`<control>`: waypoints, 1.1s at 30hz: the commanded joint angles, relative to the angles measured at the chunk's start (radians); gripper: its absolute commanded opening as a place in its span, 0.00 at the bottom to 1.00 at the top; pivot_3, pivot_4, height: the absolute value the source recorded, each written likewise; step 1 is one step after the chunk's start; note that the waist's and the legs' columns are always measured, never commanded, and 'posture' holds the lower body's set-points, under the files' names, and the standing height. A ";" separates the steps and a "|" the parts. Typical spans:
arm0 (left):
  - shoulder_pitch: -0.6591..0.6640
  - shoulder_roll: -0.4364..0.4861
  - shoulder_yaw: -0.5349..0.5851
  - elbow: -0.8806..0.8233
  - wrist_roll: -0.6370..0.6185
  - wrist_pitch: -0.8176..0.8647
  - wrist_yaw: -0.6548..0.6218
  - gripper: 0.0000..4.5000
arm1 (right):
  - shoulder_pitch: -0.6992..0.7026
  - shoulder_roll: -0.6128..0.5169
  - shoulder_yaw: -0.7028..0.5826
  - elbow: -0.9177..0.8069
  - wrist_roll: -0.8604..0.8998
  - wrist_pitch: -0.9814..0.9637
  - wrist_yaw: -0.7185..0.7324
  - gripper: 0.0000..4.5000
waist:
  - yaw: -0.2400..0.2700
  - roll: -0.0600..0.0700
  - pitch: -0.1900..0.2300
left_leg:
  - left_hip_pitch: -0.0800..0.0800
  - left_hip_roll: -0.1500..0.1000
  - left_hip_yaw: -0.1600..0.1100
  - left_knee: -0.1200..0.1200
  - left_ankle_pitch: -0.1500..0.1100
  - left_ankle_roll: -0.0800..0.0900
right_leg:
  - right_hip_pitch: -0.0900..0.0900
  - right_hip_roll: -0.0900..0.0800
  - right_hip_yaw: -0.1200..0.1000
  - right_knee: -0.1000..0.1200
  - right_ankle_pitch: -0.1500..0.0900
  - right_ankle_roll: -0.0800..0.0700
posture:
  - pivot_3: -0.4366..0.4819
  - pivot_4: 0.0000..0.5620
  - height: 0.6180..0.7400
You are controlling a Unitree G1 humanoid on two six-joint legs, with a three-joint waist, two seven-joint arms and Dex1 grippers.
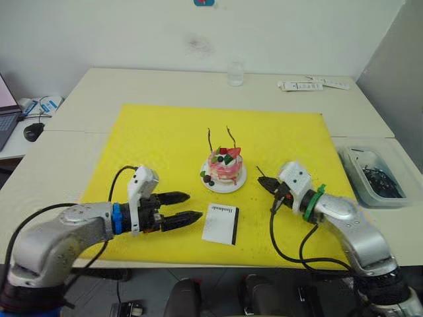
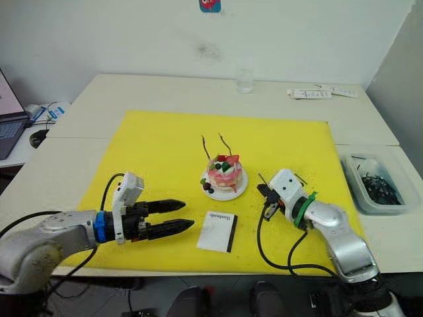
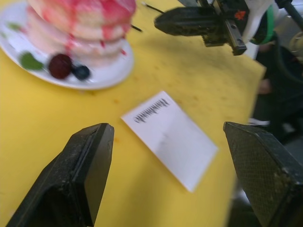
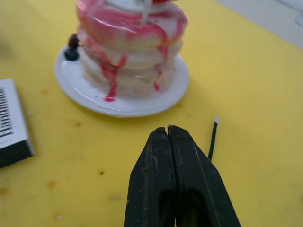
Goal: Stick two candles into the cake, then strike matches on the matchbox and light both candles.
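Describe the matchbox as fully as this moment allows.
The matchbox is a flat white rectangular box, apparently cardboard, with a line of small black script near one short edge and a black striking strip along one long side. It lies flat on the yellow mat, slightly skewed, just in front of the cake and apart from its plate. Nothing touches it: the open left end effector points at it from the robot's left, and the shut right end effector sits off to its right.

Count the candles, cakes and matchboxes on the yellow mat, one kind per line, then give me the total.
Candles: 4
Cake: 1
Matchbox: 1
Total: 6
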 commanded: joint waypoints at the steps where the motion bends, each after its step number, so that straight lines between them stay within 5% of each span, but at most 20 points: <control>1: -0.028 0.073 0.030 0.070 -0.161 0.203 -0.026 0.91 | 0.021 -0.070 -0.044 -0.108 0.068 0.039 0.076 0.00 | 0.000 0.000 0.000 | 0.000 0.000 0.000 0.000 0.000 0.000 | 0.000 0.000 0.000 0.000 0.000 0.000 | 0.48 0.27 1.00; 7: -0.090 0.079 -0.023 0.154 -0.206 0.352 0.014 0.91 | 0.032 -0.144 -0.048 -0.162 0.131 0.104 0.124 0.00 | 0.001 0.000 0.000 | 0.000 -0.001 0.001 0.000 0.000 0.000 | 0.000 0.000 0.001 0.000 0.000 0.000 | 0.48 0.27 1.00; 17: -0.264 -0.106 -0.066 0.346 -0.177 0.482 0.141 0.91 | -0.036 -0.224 0.015 -0.224 0.173 0.231 0.161 0.00 | 0.004 -0.001 0.000 | 0.000 -0.002 0.001 0.001 0.000 0.000 | 0.000 0.000 0.001 -0.001 0.000 0.000 | 0.48 0.27 1.00; 33: -0.276 -0.250 -0.057 0.377 -0.093 0.510 0.204 0.91 | -0.155 -0.221 0.243 -0.140 0.070 0.270 0.150 0.00 | 0.006 -0.001 -0.001 | 0.000 -0.004 0.001 0.002 0.000 0.000 | 0.001 -0.001 0.001 -0.001 0.000 0.001 | 0.48 0.27 1.00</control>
